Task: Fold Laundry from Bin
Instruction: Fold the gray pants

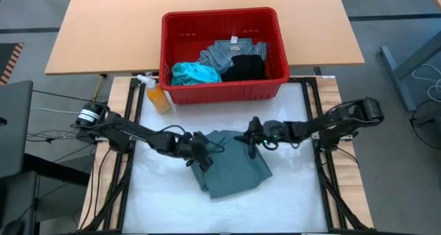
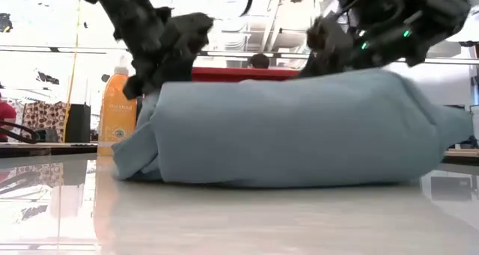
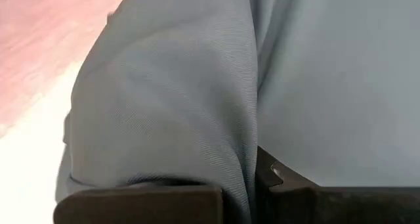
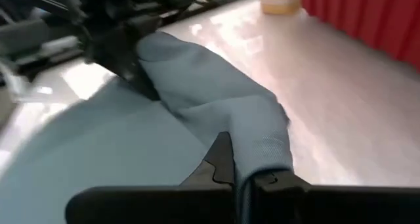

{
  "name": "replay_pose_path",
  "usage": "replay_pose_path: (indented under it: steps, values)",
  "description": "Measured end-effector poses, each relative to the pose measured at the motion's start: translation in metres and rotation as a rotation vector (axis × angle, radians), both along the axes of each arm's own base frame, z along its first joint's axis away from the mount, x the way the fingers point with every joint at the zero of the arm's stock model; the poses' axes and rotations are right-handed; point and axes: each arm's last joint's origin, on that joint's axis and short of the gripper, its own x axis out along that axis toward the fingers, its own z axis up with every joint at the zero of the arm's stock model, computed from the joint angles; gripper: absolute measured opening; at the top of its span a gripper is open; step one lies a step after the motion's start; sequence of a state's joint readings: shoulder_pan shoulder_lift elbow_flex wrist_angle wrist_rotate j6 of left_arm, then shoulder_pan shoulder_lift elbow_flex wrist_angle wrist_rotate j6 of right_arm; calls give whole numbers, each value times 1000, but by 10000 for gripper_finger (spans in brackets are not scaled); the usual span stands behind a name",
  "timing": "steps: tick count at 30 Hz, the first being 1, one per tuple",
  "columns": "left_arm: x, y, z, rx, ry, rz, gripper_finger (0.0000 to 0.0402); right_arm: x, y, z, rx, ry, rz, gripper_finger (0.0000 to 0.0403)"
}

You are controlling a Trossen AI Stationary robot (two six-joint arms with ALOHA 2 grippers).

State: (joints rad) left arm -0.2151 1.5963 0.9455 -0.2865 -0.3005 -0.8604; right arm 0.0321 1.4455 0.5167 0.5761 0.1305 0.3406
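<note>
Pinching the grey-green garment [image 1: 231, 165] from both sides, the two tools are seen at work just below the centre of the high view. The left tool [image 1: 200, 154] is clamped on cloth at the garment's left edge, and a ridge of fabric is seen caught between its fingers [image 3: 157, 201] in the left wrist view. The right tool [image 1: 252, 140] is likewise closed on a fold at the garment's upper right edge. The garment is bunched on the white surface [image 1: 165, 200], part lifted.

A fold of this first piece is judged to be in hand. Next, the held edges would have to be carried across and laid flat.

Other laundry is left in the red bin [image 1: 222, 92] at top centre: turquoise garment [image 1: 194, 73], black garment [image 1: 246, 67], blue-grey garment [image 1: 227, 52].
</note>
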Motion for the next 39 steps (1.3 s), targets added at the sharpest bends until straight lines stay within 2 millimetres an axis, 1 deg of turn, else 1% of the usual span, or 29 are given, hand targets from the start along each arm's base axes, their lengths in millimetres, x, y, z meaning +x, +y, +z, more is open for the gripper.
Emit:
replay_pose_path:
  steps: [4, 7, 11, 14, 19, 25, 30, 34, 36, 39]
  values:
    - [-1, 15, -11, -34, -17, -6, 0, 8, -18, -23, -34, 54, -47, 20]
    - [-1, 24, -14, -21, -8, -4, 0, 13, -26, -39, -68, 87, -62, 20]
    - [0, 33, -13, 36, -8, 21, 5, 15, -35, -55, -73, 122, -87, 20]
    - [-1, 39, -14, 56, -1, 48, 18, 16, -37, -63, -72, 141, -92, 20]
    - [-3, 40, -15, 65, 32, 35, 43, 17, -34, -69, -73, 151, -83, 20]
    - [-8, 40, -16, 82, 91, 13, 83, 17, -34, -68, -76, 146, -86, 20]
    - [-15, 39, -2, 60, 69, -11, 116, 17, -34, -69, -76, 149, -86, 20]
    - [-22, 36, 10, 22, 47, -66, 150, 17, -34, -68, -76, 148, -86, 20]
    - [-30, 37, 16, 1, 74, -82, 169, 17, -34, -68, -72, 148, -87, 20]
    - [-47, 40, 30, -25, 102, -91, 191, 17, -34, -69, -69, 147, -87, 21]
